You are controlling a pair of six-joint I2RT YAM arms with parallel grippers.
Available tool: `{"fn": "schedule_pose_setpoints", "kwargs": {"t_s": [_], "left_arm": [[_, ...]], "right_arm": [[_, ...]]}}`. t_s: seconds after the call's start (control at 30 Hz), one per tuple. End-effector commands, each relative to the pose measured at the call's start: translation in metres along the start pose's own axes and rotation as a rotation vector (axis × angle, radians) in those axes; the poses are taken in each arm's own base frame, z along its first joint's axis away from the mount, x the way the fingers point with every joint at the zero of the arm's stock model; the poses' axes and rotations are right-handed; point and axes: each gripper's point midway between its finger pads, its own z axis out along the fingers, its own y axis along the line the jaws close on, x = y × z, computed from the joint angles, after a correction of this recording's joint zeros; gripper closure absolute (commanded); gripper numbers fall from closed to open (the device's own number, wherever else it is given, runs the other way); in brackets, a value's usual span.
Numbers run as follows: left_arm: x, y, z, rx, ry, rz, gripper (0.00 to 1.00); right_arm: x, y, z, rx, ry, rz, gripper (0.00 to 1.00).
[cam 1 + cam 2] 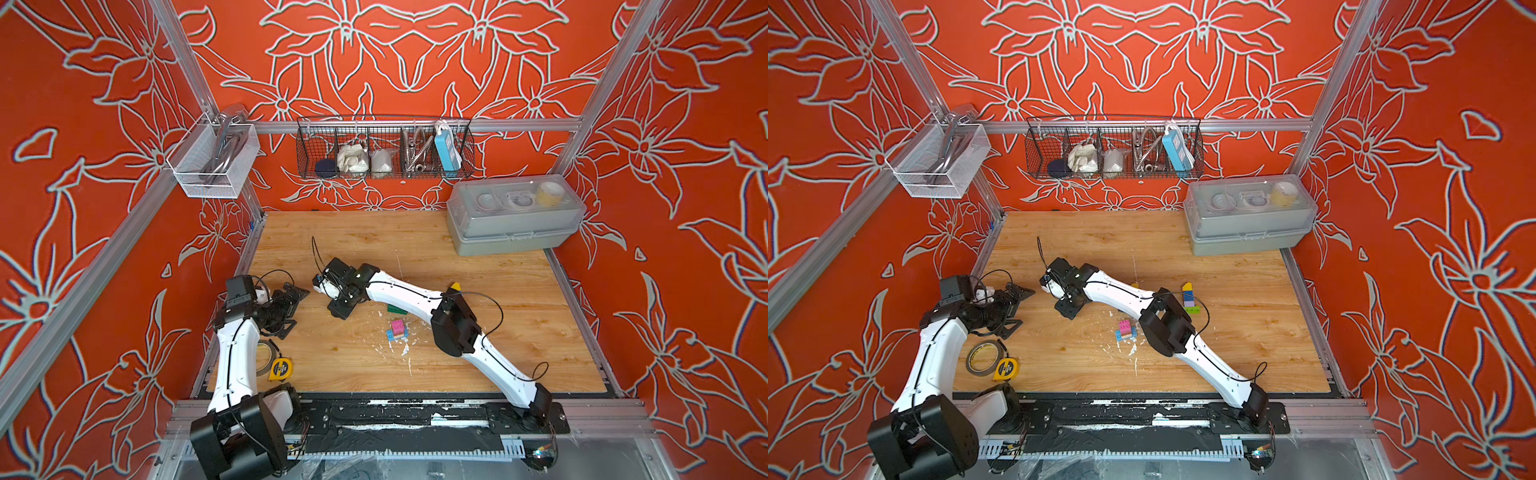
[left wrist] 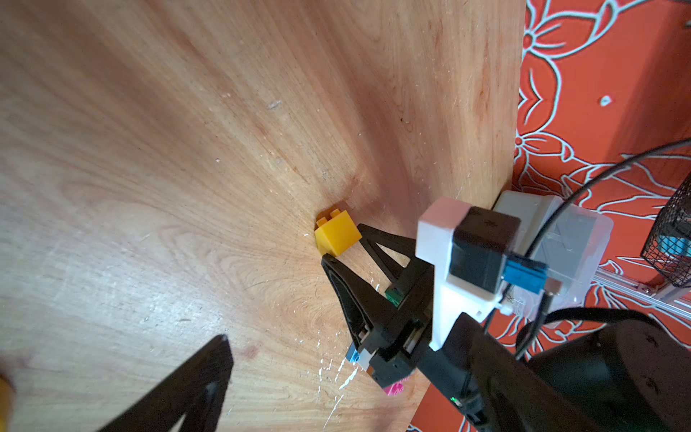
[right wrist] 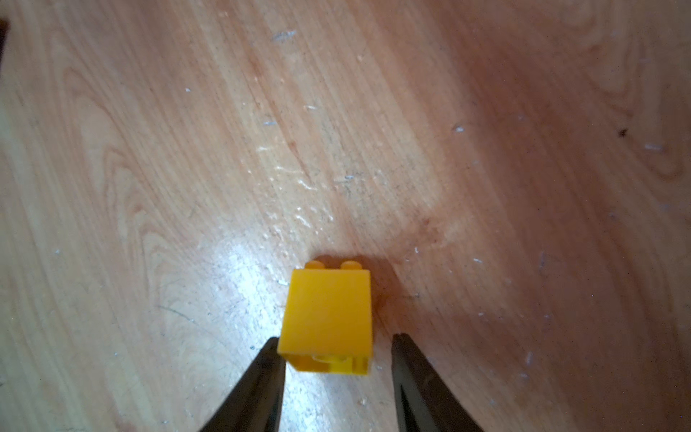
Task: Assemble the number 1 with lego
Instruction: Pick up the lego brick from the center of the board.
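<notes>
The yellow brick point(image 3: 329, 318) lies on its side on the wooden table point(image 1: 415, 249), studs pointing away from the right gripper point(image 3: 336, 339). The gripper's fingers straddle the brick's near end: one tip touches a corner and the other stands just clear, so they are parted and not pinching. In both top views the wrist hides this brick, left of the table's middle. Near it lie a pink and light-blue cluster point(image 1: 397, 330), a green plate point(image 1: 392, 308) and a coloured stack point(image 1: 1188, 296). The left gripper point(image 1: 1025, 308) has its fingers spread wide, holding nothing. The yellow tape measure point(image 1: 1006, 369) bears a label too small to read, beside a roll of tape point(image 1: 969, 359). The black wire basket point(image 1: 305, 166) holds white bundles, a metal hose point(image 1: 415, 151) and a blue power strip point(image 1: 446, 149). The white mesh basket point(image 1: 199, 174) holds metal tools. The grey box point(image 1: 498, 237) shows round items through its clear lid.
</notes>
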Motion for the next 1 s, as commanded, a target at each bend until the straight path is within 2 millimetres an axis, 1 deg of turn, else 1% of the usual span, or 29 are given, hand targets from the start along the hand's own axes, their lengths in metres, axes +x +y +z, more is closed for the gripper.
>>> {"fn": "schedule_pose_setpoints", "kwargs": {"t_s": [0.0, 0.17, 0.33, 0.53, 0.63, 0.73, 0.83, 0.9, 0.97], "left_arm": [[0.003, 0.001, -0.003, 0.004, 0.0, 0.008, 0.0], [0.003, 0.001, -0.003, 0.003, 0.0, 0.009, 0.0], [0.003, 0.001, -0.003, 0.003, -0.005, 0.011, 0.0], [0.004, 0.002, -0.002, 0.006, 0.004, 0.008, 0.0], [0.004, 0.001, -0.001, 0.011, 0.011, 0.009, 0.0], [0.006, -0.004, 0.0, 0.04, 0.027, 0.014, 0.0], [0.011, -0.022, -0.002, 0.132, 0.066, 0.048, 0.0], [0.014, -0.034, -0.004, 0.197, 0.095, 0.065, 0.0], [0.02, -0.047, -0.002, 0.272, 0.143, 0.065, 0.0]], "right_arm": [[0.011, 0.001, 0.012, -0.029, 0.039, 0.033, 0.49], [0.008, 0.002, 0.012, -0.035, 0.032, 0.036, 0.5], [0.008, 0.002, 0.015, -0.04, 0.031, 0.047, 0.54], [0.01, -0.002, 0.018, -0.023, 0.037, 0.053, 0.62], [0.01, -0.004, 0.016, -0.021, 0.038, 0.062, 0.71], [0.008, -0.004, 0.003, -0.047, 0.031, 0.096, 0.77], [0.005, 0.001, -0.02, -0.118, -0.005, 0.138, 0.78], [0.001, 0.007, -0.044, -0.168, -0.053, 0.151, 0.78], [0.001, 0.014, -0.069, -0.2, -0.088, 0.15, 0.78]]}}
